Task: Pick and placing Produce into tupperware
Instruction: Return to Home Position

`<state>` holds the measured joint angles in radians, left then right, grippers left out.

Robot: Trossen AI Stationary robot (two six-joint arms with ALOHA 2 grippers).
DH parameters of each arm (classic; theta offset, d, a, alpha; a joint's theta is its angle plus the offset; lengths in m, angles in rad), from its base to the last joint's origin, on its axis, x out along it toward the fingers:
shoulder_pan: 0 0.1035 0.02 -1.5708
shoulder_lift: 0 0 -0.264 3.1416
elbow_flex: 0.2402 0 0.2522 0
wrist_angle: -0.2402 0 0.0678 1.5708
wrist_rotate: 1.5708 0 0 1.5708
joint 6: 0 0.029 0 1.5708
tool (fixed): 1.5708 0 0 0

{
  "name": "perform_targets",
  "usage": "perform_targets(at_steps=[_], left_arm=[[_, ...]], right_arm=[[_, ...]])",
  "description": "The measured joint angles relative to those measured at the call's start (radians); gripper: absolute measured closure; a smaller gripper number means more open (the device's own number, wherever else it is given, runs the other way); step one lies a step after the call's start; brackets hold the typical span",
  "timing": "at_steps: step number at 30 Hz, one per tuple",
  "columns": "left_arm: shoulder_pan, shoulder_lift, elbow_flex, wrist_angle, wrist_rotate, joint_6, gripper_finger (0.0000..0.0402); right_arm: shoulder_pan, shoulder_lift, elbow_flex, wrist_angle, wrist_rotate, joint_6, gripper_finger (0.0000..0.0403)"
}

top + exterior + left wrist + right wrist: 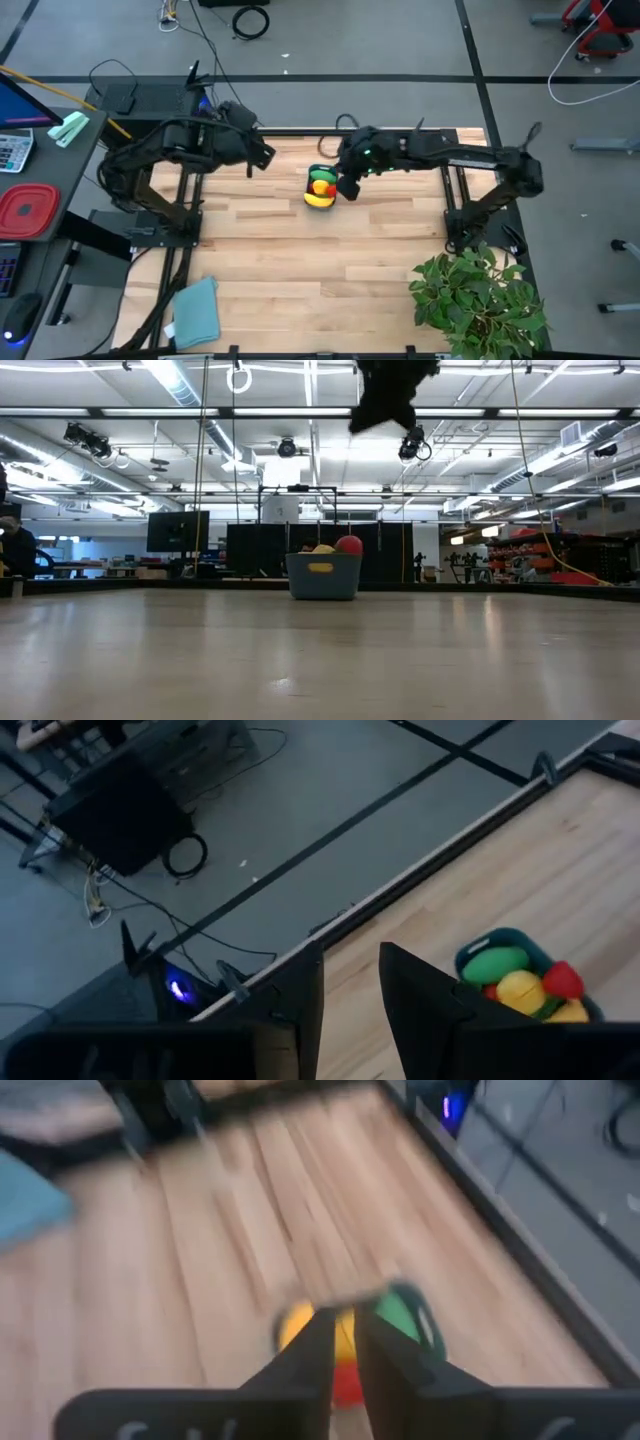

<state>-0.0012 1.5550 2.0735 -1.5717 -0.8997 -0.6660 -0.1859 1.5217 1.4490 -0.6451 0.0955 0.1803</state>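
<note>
The teal-blue tupperware stands on its base near the middle of the table's far side, also seen as the tub in the low view. Produce fills it: a green piece, two yellow pieces and a red piece. My right gripper hangs high above the table just right of the tub, raised to the top of the low view. Its fingers stand a narrow gap apart with nothing between them. My left gripper is raised left of the tub, mostly shut and empty.
A folded teal cloth lies at the table's near left corner. A leafy potted plant stands at the near right corner. A red square container sits on the side desk to the left. Bare wood lies between tub and near edge.
</note>
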Motion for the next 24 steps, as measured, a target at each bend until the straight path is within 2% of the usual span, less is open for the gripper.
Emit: perform_targets(at_steps=[5,13,19,24], left_arm=[[0.028,-0.015,0.000,0.001,0.008,0.100,0.0294],[0.088,-0.015,-0.019,0.001,0.039,0.103,0.0294],[0.117,-0.018,-0.091,0.000,0.058,0.103,0.0294],[0.101,-0.019,-0.140,0.000,0.059,0.129,0.0294]], right_arm=[[0.001,0.104,-0.001,-0.068,0.068,-0.046,0.0376],[0.000,0.189,-0.001,-0.001,0.068,-0.075,0.0386],[0.000,0.176,-0.001,-0.001,0.081,-0.079,0.0387],[0.006,0.071,-0.001,-0.054,0.135,-0.104,0.0387]])
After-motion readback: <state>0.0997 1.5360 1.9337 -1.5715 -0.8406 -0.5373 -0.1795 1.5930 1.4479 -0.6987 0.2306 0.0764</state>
